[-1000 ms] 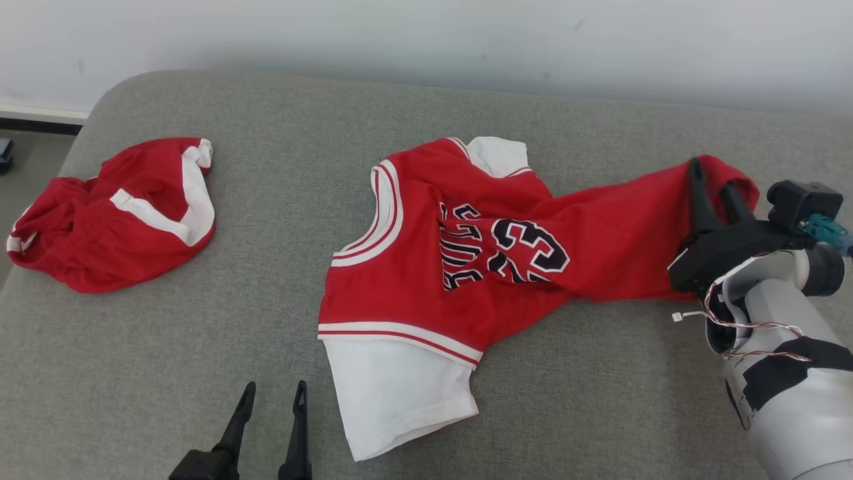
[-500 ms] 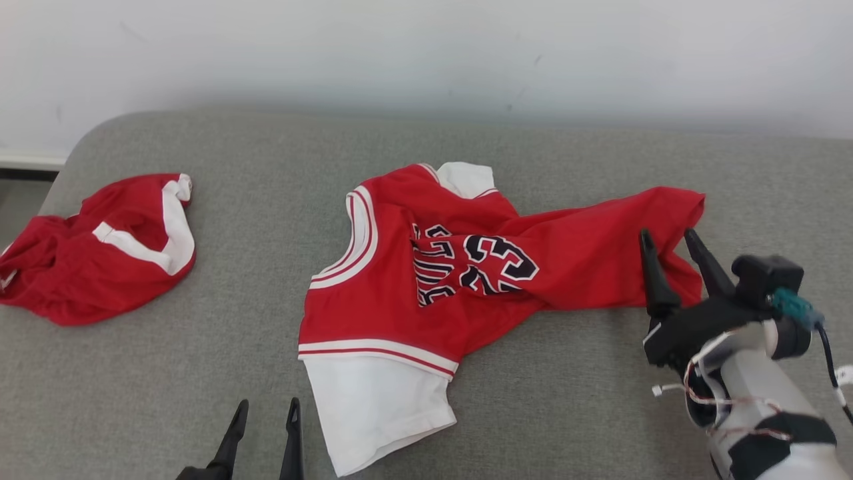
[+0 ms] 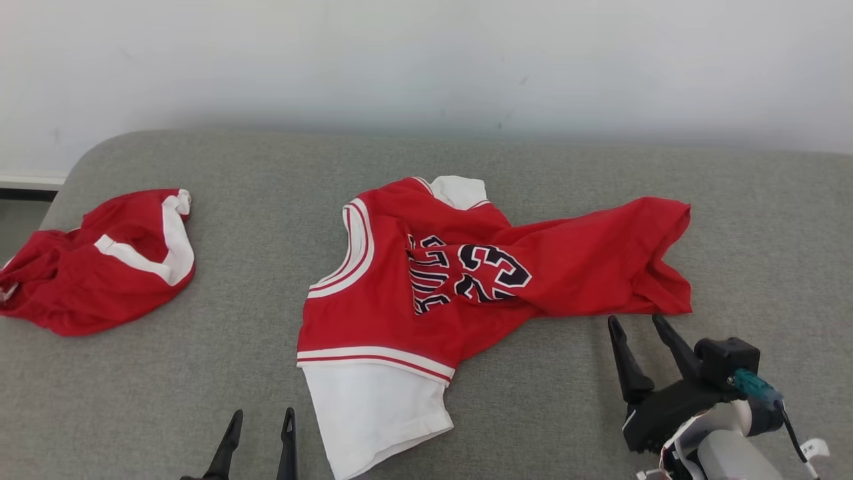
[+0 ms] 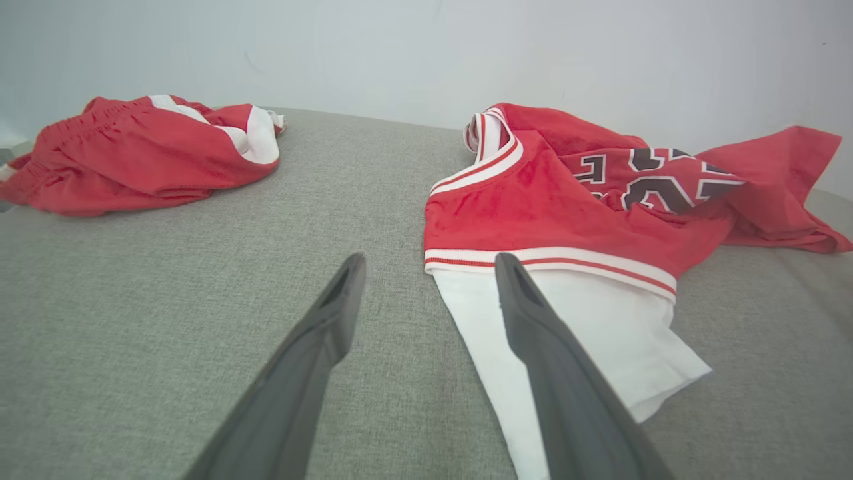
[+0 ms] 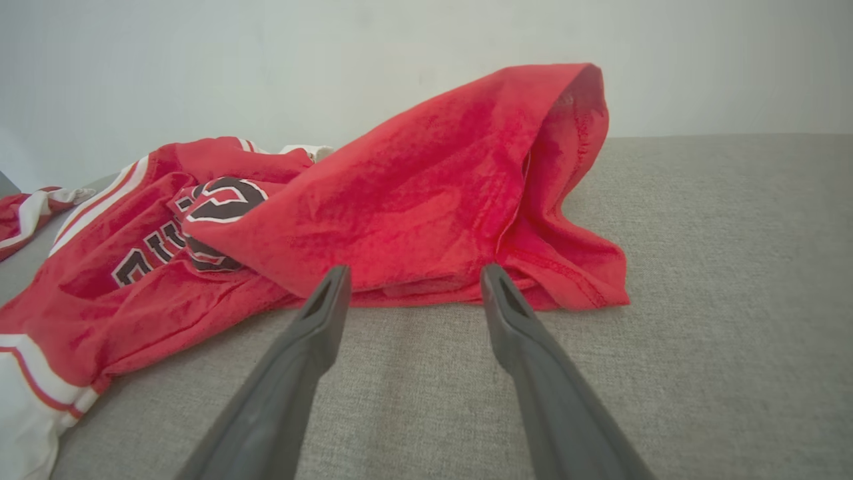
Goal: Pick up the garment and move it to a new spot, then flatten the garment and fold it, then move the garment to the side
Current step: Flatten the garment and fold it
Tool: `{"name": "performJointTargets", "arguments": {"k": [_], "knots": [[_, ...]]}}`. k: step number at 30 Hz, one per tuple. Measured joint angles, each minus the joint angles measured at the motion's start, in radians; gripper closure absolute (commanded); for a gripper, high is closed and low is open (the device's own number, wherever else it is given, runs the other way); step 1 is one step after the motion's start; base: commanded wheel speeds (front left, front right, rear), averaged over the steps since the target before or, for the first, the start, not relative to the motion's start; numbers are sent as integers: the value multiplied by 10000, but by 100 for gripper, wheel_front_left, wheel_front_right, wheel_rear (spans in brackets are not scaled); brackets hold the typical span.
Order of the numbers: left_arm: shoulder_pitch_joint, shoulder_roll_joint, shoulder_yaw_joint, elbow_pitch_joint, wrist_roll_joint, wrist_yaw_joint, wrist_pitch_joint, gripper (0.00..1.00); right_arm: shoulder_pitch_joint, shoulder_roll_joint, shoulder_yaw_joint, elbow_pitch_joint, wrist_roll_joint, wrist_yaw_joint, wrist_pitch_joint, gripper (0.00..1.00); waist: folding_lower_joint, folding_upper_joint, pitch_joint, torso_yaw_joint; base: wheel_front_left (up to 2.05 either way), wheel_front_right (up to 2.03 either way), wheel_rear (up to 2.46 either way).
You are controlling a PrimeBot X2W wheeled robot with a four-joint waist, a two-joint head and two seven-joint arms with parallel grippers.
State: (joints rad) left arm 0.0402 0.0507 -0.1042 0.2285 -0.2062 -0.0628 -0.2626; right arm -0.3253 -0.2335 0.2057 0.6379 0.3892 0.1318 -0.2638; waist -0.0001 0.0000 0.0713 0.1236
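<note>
The garment (image 3: 466,273) is a red basketball jersey with white trim, dark lettering and a white undershirt part, lying twisted across the middle of the grey cushion (image 3: 266,167); it also shows as the garment (image 4: 566,207) and the garment (image 5: 413,200). My right gripper (image 3: 636,323) is open, just in front of the jersey's right hem, holding nothing; in its own view the right gripper (image 5: 413,270) has fingertips right at that hem. My left gripper (image 3: 262,415) is open near the front edge, left of the white part; the left gripper (image 4: 430,260) has one finger over the white cloth.
A second red and white piece of clothing (image 3: 100,260) lies bunched at the cushion's left end, also seen as red clothing (image 4: 140,153). A pale wall (image 3: 426,60) runs behind the cushion. A strip of floor (image 3: 16,220) shows past the left end.
My right gripper let go of the jersey's right end, opened, and drew back toward the front edge. The hem now lies folded and partly raised on the cushion. The head camera has tilted, shifting the whole picture.
</note>
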Motion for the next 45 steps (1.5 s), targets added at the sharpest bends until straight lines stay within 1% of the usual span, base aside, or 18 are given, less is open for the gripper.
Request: {"name": "performJointTargets", "arguments": {"k": [4, 5, 9, 11, 16, 18, 21, 23, 26, 31, 34, 40, 44, 45], "knots": [[-53, 0, -21, 15, 17, -59, 0, 0, -505, -4, -165, 629, -265, 0, -4, 0, 0, 0, 108, 202, 0, 0, 0], [-70, 0, -67, 19, 17, -63, 0, 0, -835, -42, -176, 997, -462, 0, -2, 0, 1, 0, 181, 323, 0, 0, 0], [-160, 0, -153, 44, -52, -33, 0, 0, -1387, -105, 38, 1582, -945, 0, -2, 0, 0, 0, 339, 595, 0, 0, 0], [-219, 0, -192, 44, -67, -29, 0, 0, -1507, -79, 278, 1636, -1104, 0, -2, 0, 1, 0, 413, 744, 0, 0, 0], [-216, 2, -211, 38, -190, 58, 0, 0, -1489, 27, 401, 1193, -1080, 0, -4, 0, 2, 0, 558, 1082, 0, 0, 0], [-208, 2, -213, 33, -232, 100, 0, 0, -1442, 29, 522, 1271, -1081, 0, -2, 0, 2, 0, 611, 1138, 0, 0, 0], [-210, 2, -274, 38, -290, 109, 0, 0, -1462, 6, 614, 1728, -1104, 0, -2, 0, 2, 1, 658, 1160, 0, 0, 0], [-251, -4, -366, 50, -313, 104, 0, 0, -1480, -33, 593, 1618, -1078, 0, 0, 0, 2, 0, 674, 1210, 0, 0, 0], [-310, 0, -355, -13, -343, 136, 0, 0, -1487, -130, 393, 1321, -1047, 0, -4, 0, 2, 0, 691, 1256, 0, 0, 0], [-221, -4, -280, 54, -405, 186, 0, 0, -1157, -309, 284, 1455, -1177, 0, -2, 0, 1, 0, 647, 1073, 0, 0, 0], [-223, 0, -301, 46, -414, 192, 0, 0, -1173, -355, -121, 1315, -1223, 0, -4, 0, 2, 0, 633, 990, 0, 0, 0], [-243, 2, -259, 21, -424, 198, 0, 0, -996, -681, -1170, 1241, -1379, 0, -2, 0, 2, 0, 619, 845, 0, 0, 0], [-243, -2, -268, 6, -435, 198, 0, 0, -965, -742, -1400, 1367, -1567, 0, -4, 0, 2, 0, 638, 793, 0, 0, 0], [-246, 0, -272, 0, -435, 190, 0, 0, -980, -786, -1429, 1561, -1745, 0, -4, 0, 1, 0, 687, 780, 0, 0, 0]]}}
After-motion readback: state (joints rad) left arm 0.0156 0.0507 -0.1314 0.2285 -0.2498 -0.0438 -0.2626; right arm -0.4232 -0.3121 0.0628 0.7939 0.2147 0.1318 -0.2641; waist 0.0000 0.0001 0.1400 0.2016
